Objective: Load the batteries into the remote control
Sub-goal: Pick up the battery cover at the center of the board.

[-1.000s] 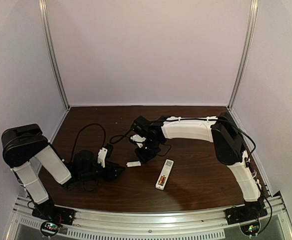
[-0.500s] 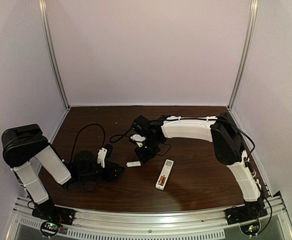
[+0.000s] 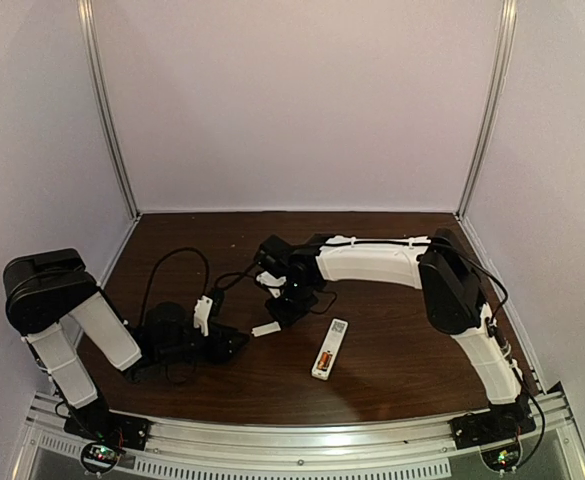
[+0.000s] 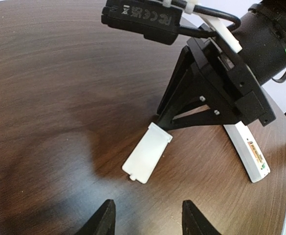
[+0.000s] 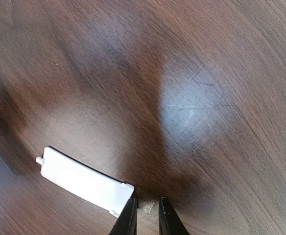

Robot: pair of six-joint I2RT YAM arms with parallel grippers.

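Observation:
The white remote control (image 3: 329,348) lies on the table right of centre, with an orange battery (image 3: 325,360) showing in its near end. The remote also shows in the left wrist view (image 4: 247,155). I cannot make out a second battery. The small loose white cover plate (image 3: 266,327) lies flat to the remote's left. My right gripper (image 3: 284,312) is down at the table with its fingers almost together and nothing between them. Its left finger (image 5: 129,218) touches the end of the cover plate (image 5: 81,181). My left gripper (image 4: 145,223) is open and empty, just short of the cover plate (image 4: 146,153).
Black cables (image 3: 177,262) loop over the table at the left, behind the left arm. The right arm's black wrist and camera (image 4: 216,83) hang low over the table just beyond the cover plate. Walls close the table on three sides.
The right arm has shifted slightly left and its gripper has come closer to the end of the cover plate. The cover plate has turned a little; the left arm and remote have barely moved.

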